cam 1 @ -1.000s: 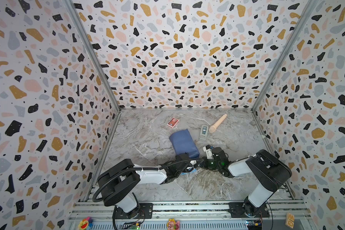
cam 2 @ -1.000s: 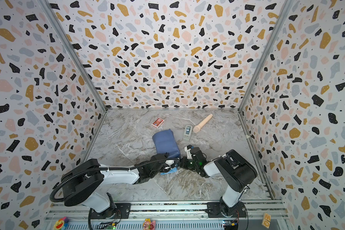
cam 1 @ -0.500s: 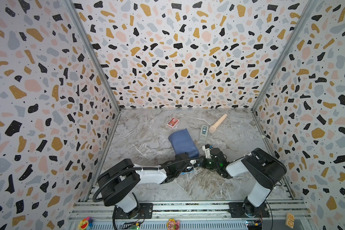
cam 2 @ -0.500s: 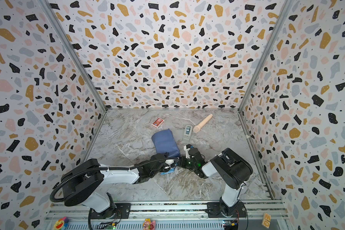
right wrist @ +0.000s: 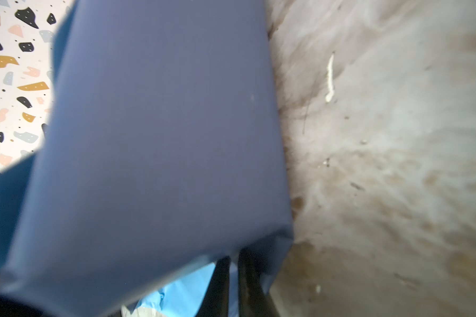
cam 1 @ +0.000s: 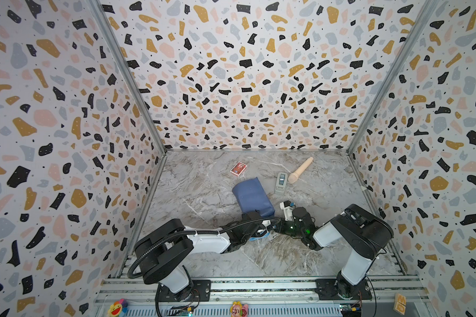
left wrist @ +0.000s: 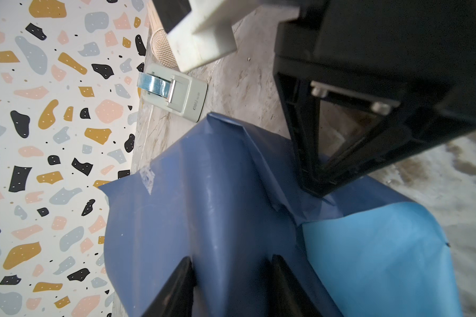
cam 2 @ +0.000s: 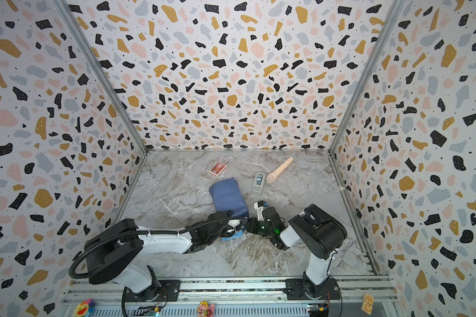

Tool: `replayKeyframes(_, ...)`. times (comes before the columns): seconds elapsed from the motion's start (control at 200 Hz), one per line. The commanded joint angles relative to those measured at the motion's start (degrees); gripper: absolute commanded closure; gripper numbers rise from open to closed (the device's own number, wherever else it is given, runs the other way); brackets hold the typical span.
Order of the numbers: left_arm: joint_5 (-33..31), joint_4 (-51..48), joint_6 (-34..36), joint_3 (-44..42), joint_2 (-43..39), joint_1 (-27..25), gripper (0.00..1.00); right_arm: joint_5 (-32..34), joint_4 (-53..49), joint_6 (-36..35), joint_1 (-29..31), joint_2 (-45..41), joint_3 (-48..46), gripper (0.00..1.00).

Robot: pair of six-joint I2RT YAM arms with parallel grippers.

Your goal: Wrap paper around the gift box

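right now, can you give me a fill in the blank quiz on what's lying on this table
1. The paper bundled up mid-table is coloured ___.
2. The small card pack is coloured ___.
3. Beside the tape dispenser lies a beige, mesh-headed ___.

Missing words: blue; red; microphone

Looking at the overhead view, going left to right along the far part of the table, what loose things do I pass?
In a top view: red card pack → tape dispenser → beige microphone. The paper bundle lies nearer, overlapping the card pack's span, so it is left out.
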Motion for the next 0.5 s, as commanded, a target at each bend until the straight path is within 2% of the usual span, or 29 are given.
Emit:
replayKeyframes(0.0, 2.31, -5.4, -0.77, 0.06, 1.32, 0.13, 0.55, -0.31, -1.89, 0.5, 0.62, 2.52, -0.25, 0.9)
replayKeyframes(0.18, 2.55, -5.47, -1.34, 0.39, 1.21, 0.13, 0.54, 0.08, -0.47, 1.06, 0.68, 3.62, 0.81, 0.91)
replayKeyframes(0.496, 4.43, -3.17, -4.72, 1.53, 0.78, 0.13, 0.38, 0.77, 0.17, 1.25, 0.81, 3.97, -0.07, 0.92)
